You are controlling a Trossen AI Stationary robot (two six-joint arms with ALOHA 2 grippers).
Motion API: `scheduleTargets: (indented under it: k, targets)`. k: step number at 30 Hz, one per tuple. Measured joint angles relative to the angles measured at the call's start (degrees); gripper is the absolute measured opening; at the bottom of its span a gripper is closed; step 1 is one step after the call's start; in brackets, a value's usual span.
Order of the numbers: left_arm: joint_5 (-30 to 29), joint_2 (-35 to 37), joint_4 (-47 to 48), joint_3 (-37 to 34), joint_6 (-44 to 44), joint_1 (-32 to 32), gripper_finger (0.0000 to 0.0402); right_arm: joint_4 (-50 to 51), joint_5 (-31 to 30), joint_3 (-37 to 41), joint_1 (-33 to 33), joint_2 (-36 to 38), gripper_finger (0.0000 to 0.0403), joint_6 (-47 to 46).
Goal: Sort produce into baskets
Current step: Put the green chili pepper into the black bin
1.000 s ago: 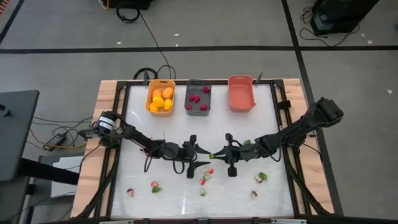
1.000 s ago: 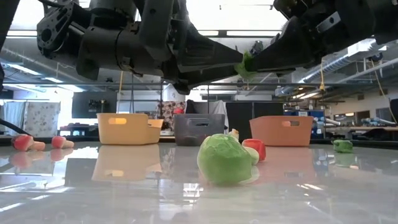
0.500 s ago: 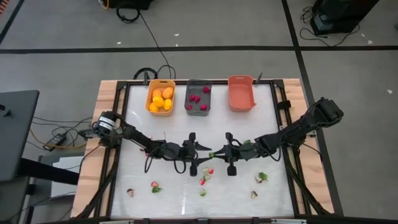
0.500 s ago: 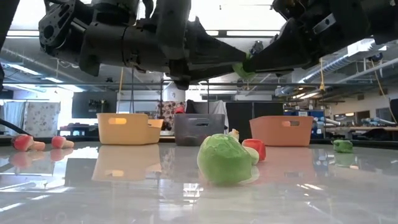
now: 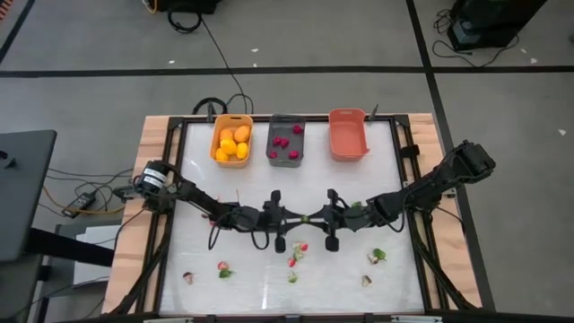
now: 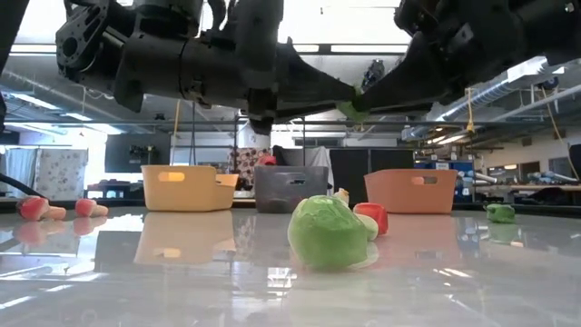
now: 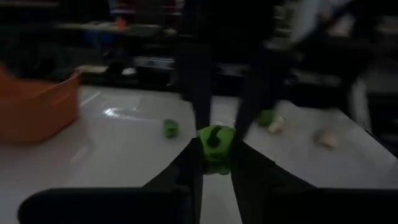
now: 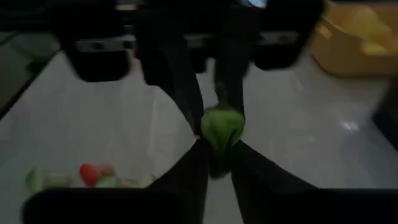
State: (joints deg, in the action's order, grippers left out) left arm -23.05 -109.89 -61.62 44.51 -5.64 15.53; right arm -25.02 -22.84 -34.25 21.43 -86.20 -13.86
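White table (image 5: pixel 202 170) under bright workshop light: nearest, loose produce (image 5: pixel 295 256) lies unsorted. Mid-table, left gripper (image 5: pixel 295 219) and right gripper (image 5: pixel 314 218) meet, both pairs of fingers pinching one green piece (image 7: pixel 215 139) held above the surface. Beyond, yellow basket (image 5: pixel 231 140) holds fruits, grey basket (image 5: pixel 286 140) red pieces, coral basket (image 5: pixel 348 135) nothing

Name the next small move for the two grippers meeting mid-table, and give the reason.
Probably the right gripper should let go and back away: both it and the left gripper have fingers around the same small green piece above the table, so the handover looks nearly complete.
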Motion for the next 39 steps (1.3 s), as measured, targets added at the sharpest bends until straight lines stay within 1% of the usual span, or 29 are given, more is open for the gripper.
scheduleTargets:
  k: [1, 3, 4, 6, 8, 11, 13, 17, 19, 22, 26, 29, 32, 35, 39]
  targets:
    - [-1.09, 0.0, 0.08, 0.0, -2.34, -0.53, 0.0071, 1.12, -1.64, 0.01, 0.02, 0.04, 0.0098, -2.08]
    - [-1.21, 0.0, 0.91, -0.01, -6.52, -2.75, 0.0071, 4.26, -6.87, 0.01, 0.08, 0.04, 0.0128, -7.15]
    - [-0.49, 0.0, 1.5, -0.02, -7.68, -4.21, 0.0071, 6.28, -9.63, 0.04, 0.09, 0.03, 0.0141, -10.07]
    - [1.86, 0.0, 2.84, -0.02, -10.66, -7.47, 0.0071, 10.9, -12.57, 0.06, -0.26, 0.11, 0.0162, -13.79]
    - [4.94, 0.0, 3.55, -0.04, -14.24, -11.03, 0.0072, 15.7, -12.62, 0.08, -1.04, 0.7, 0.0175, -16.17]
    - [12.14, 0.49, 4.24, 0.2, -18.17, -17.05, 0.0072, 21.42, -12.32, 0.08, -1.65, 2.07, 0.0179, -19.45]
    - [17.26, 1.47, 6.55, 0.78, -20.01, -21.1, 0.0072, 24.34, -11.78, 0.08, -1.7, 3.2, 0.0178, -20.46]
    - [26.25, 4.25, 12.39, 3.99, -19.87, -26.92, 0.0072, 29.28, -11.43, 0.1, -1.7, 6.24, 0.0176, -22.19]
    - [28.68, 5.68, 17.89, 6.15, -18.15, -28.97, 0.0072, 31.76, -10.26, 0.12, -1.72, 7.81, 0.0176, -22.43]
    - [28.74, 7.46, 32.48, 11.01, -13.72, -31.45, 0.0072, 34.82, -9.63, 0.12, -1.7, 10.32, 0.0176, -22.61]
    - [28.76, 7.79, 54.0, 18.83, -4.67, -33.93, 0.0072, 40.09, -9.41, 0.12, -1.83, 12.89, 0.0176, -22.1]
    - [25.66, 7.52, 64.64, 23.1, -1.5, -35.35, 0.0072, 45.78, -7.74, 0.12, -2.37, 14.14, 0.0176, -22.14]
    - [22.32, 7.52, 70.24, 25.53, 0.81, -36.8, 0.0073, 51.41, -4.89, 0.12, -2.76, 15.0, 0.0176, -23.09]
    - [21.84, 7.52, 72.61, 26.52, 3.83, -37.34, 0.0083, 54.43, -4.58, 0.12, -2.77, 15.17, 0.0176, -23.69]
    - [20.68, 7.57, 73.29, 26.7, 5.17, -38.02, 0.0128, 54.62, -5.42, 0.12, -2.77, 14.59, 0.0176, -23.65]
